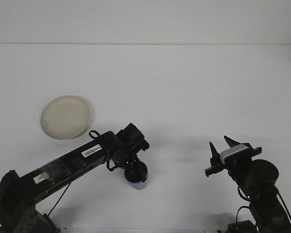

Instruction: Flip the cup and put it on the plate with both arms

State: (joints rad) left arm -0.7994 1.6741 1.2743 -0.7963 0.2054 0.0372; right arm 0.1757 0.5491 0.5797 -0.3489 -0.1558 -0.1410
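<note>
Left end effector [135, 174] is right down on the blue cup [137, 181], covering most of it from above, and whether its fingers are clenched on the cup or released, I cannot tell; the wrist hides them. Only the pale lower edge of the cup peeks out below the black housing. The cup sits on the white bench [184, 97], front and centre-left, and whether it stands mouth up or mouth down cannot be made out under the arm. The left arm stretches back from there toward the lower-left corner, cables looping beside the wrist.

Over on the right, the right end effector [219, 148] is released, fingers spread and pointing up, holding nothing, well apart from the cup.

The plate [65, 117] lies empty at the left of the bench, apart from the cup and the arm.

So the task looks early: the approach to the cup is made, the state of the grasp is unclear. Left to do, by my read: lifting, flipping the cup with help from the right arm, and setting it on the plate.
</note>
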